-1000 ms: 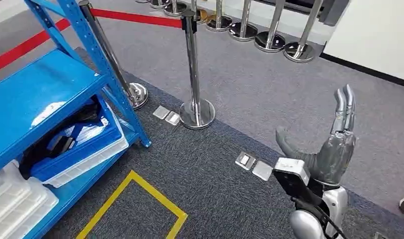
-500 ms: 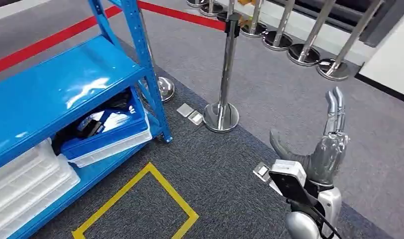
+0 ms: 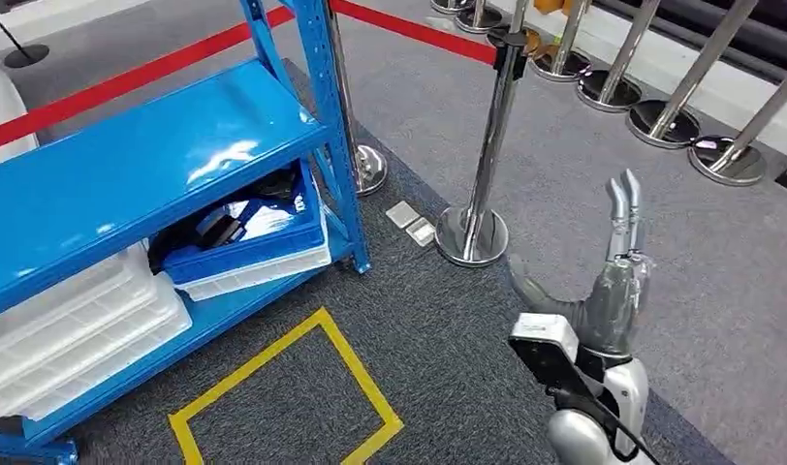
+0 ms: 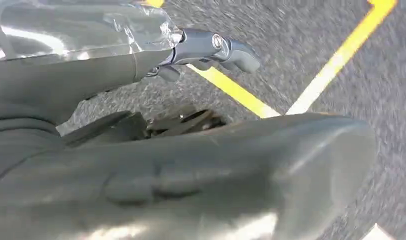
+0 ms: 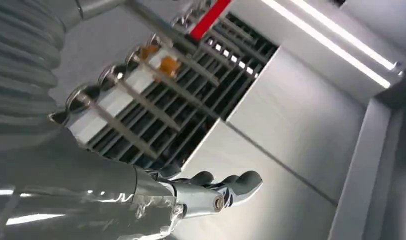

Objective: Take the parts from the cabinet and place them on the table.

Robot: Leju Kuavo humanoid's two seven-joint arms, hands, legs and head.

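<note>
Beside the blue steel shelving cabinet [image 3: 157, 165], the right hand [image 3: 603, 291] is raised over the grey carpet, fingers [image 3: 622, 208] straight and spread from the thumb, holding nothing. The left hand [image 4: 141, 150] hangs over a yellow floor-tape outline [image 3: 302, 387]; its fingers [image 4: 216, 47] look extended and empty, though blur hides much. Dark parts sit in a blue plastic bin [image 3: 264, 242] on the low shelf, under the upper shelf deck and beside stacked white plastic trays [image 3: 70, 339]. Risks, as I judge them: the reach into that low gap could knock the deck or the corner post, and the chrome stanchion post [image 3: 487, 165] stands near the right arm, so a swing could topple it.
</note>
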